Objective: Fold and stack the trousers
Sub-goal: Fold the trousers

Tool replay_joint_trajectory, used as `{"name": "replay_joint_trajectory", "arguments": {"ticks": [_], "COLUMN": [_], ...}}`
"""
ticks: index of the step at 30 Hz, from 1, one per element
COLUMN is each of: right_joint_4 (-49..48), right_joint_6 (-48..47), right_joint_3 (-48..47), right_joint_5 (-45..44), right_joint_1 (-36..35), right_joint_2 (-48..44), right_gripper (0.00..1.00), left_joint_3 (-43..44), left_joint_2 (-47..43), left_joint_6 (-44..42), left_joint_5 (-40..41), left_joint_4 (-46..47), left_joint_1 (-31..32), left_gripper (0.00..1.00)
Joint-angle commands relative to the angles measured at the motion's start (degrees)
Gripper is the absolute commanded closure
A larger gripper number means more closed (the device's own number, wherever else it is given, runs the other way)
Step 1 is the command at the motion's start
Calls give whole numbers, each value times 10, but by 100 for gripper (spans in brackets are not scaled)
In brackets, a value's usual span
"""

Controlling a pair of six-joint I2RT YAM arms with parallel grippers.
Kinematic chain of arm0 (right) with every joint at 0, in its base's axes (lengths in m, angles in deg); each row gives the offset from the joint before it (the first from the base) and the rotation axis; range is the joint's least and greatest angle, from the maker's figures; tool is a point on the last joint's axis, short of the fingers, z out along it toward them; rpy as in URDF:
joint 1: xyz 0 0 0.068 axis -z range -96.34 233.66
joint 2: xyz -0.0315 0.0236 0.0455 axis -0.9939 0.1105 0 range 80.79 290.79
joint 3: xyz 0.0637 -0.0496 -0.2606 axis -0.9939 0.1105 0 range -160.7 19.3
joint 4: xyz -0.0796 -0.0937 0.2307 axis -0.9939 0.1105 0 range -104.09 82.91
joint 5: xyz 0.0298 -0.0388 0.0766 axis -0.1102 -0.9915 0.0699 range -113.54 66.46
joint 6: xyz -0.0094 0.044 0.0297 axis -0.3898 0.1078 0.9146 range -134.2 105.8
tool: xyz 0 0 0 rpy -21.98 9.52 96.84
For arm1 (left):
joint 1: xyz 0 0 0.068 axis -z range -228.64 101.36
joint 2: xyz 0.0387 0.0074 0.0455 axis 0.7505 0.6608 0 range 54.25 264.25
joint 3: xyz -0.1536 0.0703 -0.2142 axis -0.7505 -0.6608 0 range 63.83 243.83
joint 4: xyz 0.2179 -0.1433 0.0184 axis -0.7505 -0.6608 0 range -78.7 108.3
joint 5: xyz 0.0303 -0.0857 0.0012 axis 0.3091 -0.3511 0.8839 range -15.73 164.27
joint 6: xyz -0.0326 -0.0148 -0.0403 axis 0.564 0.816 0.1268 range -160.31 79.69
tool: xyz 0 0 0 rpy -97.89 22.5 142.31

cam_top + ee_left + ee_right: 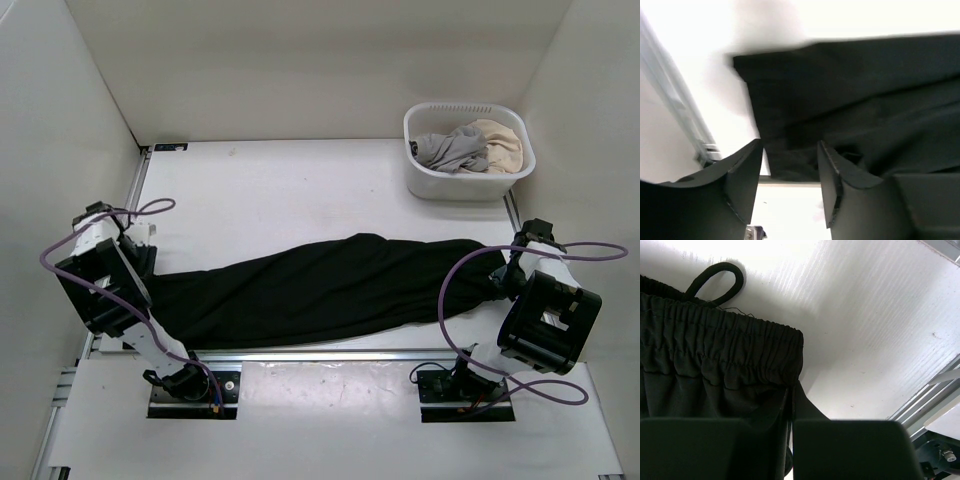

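Observation:
The black trousers point(330, 285) lie stretched across the table, legs to the left and waist to the right. My left gripper point(150, 262) sits at the leg ends. In the left wrist view it point(790, 170) is open, and the hem point(840, 100) lies just beyond the fingertips with nothing gripped. My right gripper point(510, 275) is at the waist end. In the right wrist view it point(791, 400) is shut on the corner of the elastic waistband point(715, 350). A drawstring loop point(715, 277) lies on the table past the waistband.
A white laundry basket point(440, 185) holding grey and beige clothes stands at the back right. White walls close in the table on the left, right and back. A metal rail point(320, 352) runs along the near edge.

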Motion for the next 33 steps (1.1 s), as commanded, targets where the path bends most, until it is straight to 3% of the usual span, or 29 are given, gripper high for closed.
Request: {"name": "replay_joint_trajectory", "arguments": {"ticks": [1, 3, 7, 11, 12, 13, 15, 19, 27, 33], "right_joint_4": [9, 9, 9, 9, 9, 9, 9, 9, 15, 15], "right_joint_6": [-11, -11, -11, -11, -11, -11, -11, -11, -16, -16], "right_joint_3": [-14, -14, -14, -14, -14, -14, -14, -14, -14, -14], "right_joint_5": [-17, -17, -17, -17, -17, -17, -17, -17, -22, -17], "right_joint_1": [3, 3, 3, 3, 3, 3, 3, 3, 3, 3], "right_joint_2": [-13, -13, -13, -19, -19, -19, -19, -24, -24, -24], "right_gripper": [100, 100, 100, 100, 100, 100, 100, 100, 100, 100], "left_joint_3": [-46, -61, -54, -54, -54, -54, -54, -49, 75, 86], "left_joint_2": [-27, -28, -2, 20, 20, 20, 20, 8, -60, -28], "left_joint_6": [-23, -23, -23, -10, -10, -10, -10, -5, 12, 12], "left_joint_5": [9, 47, 33, 41, 41, 41, 26, 19, 7, 18], "left_joint_4": [-6, 13, 13, 13, 13, 13, 13, 13, 13, 3], "left_joint_1": [0, 0, 0, 0, 0, 0, 0, 0, 0, 18], "left_gripper": [38, 37, 35, 43, 60, 71, 86, 86, 86, 86]}}
